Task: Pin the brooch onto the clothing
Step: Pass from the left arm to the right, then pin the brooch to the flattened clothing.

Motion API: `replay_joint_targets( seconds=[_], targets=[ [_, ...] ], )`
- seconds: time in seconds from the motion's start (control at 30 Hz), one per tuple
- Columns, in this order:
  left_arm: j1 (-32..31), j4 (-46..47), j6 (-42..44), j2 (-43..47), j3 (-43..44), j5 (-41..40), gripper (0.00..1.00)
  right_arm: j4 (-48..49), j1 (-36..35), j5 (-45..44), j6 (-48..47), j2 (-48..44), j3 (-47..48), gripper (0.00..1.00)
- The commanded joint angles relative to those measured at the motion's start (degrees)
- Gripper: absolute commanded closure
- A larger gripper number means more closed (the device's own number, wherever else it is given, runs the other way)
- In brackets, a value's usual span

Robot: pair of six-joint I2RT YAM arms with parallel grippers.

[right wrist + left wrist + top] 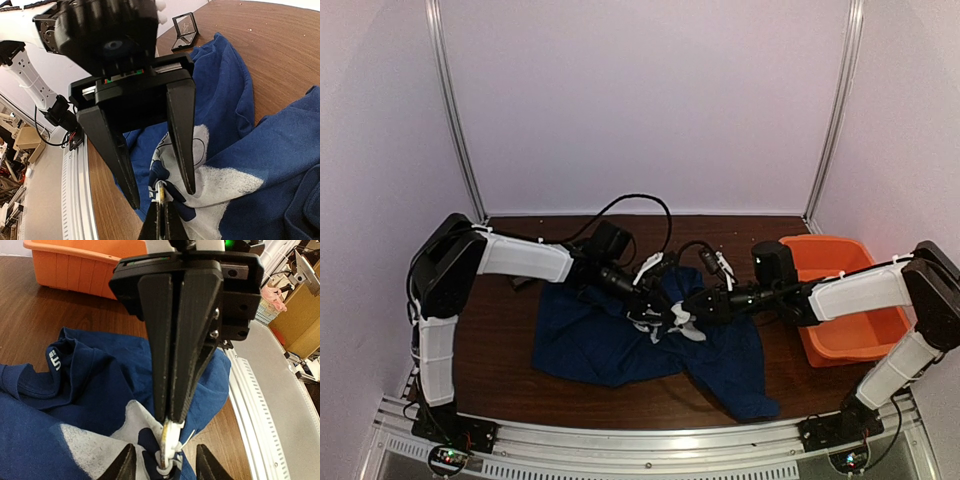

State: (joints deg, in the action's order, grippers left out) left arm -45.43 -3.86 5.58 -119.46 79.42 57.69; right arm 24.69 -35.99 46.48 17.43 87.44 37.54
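Left tool released, straddling right tool clenched on brooch over T-shirt; T-shirt hem near table front edge.

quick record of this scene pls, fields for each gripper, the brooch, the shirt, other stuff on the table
right gripper: shut, pinching a small pale disc, apparently the brooch, seen edge-on
left gripper: open, fingers either side of that pinch
brooch state: at the white print; pinned or not, cannot tell
t-shirt: navy, crumpled on the table
other: orange tub; small black box, lid open
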Motion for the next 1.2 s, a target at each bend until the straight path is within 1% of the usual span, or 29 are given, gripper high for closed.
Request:
replay_joint_targets(
  seconds=[0.0,0.23,0.47,0.53,0.67,0.77,1.0,1.1,1.17],
  targets=[
    [0.17,0.49,0.73,2.96,1.09,0.24,0.57,-2.16,0.08,-0.43,1.45,-0.14,1.78,1.0],
    [0.17,1.57,0.17,3.02,0.93,1.25,0.56,1.38,0.23,0.7,5.43,0.58,1.09,1.0],
    [0.17,1.01,0.62,3.03,1.0,1.2,0.57,3.6,0.83,2.05,8.76,1.97,1.55,1.0],
    [0.17,1.03,0.52,3.08,1.13,0.95,0.6,3.73,0.85,2.2,9.01,2.17,1.72,1.0],
    [0.17,1.54,0.16,3.0,1.02,0.9,0.68,3.72,0.93,2.26,9.33,2.38,1.67,1.0],
    [0.11,1.68,0.13,3.04,0.92,1.11,0.69,3.78,0.97,2.3,9.53,2.71,1.66,1.0],
    [0.02,2.03,-0.14,3.0,0.67,0.93,0.7,6.36,1.41,3.35,11.91,3.56,1.66,1.0],
    [-0.01,2.27,-0.41,2.83,0.56,1.23,0.66,7.48,1.68,3.65,12.92,4.03,1.74,1.0],
    [-0.01,2.3,-0.48,2.77,0.56,1.11,0.67,8.49,1.79,3.94,13.67,4.36,1.66,1.0]
  ],
)
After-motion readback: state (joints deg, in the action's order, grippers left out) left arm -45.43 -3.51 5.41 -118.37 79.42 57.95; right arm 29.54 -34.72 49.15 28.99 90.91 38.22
